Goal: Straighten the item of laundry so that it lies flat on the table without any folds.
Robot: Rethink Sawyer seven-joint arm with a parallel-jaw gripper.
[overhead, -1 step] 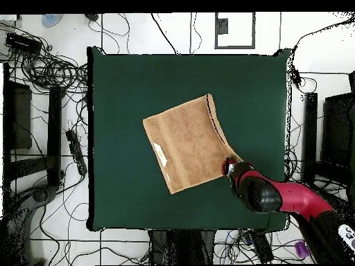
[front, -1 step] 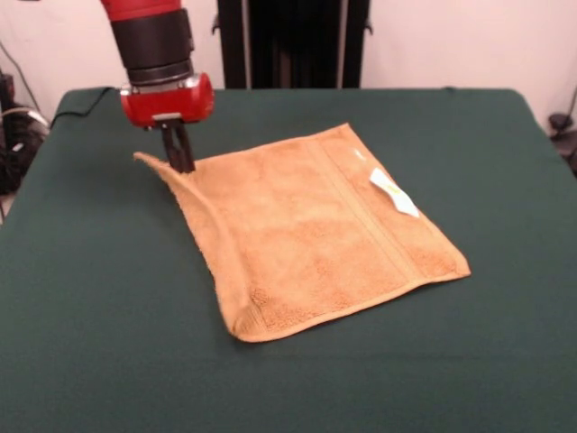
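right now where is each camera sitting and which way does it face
Front view: sits across the table from the robot, looking over the towel; the red and black arm comes down from the top, its gripper shut on the towel's raised far corner.
Overhead view: sits above, looking straight down on the table; the arm enters from the lower right, gripper at the towel corner.
Shared: both show table, towel, its white tag and the gripper, turned half round between them.
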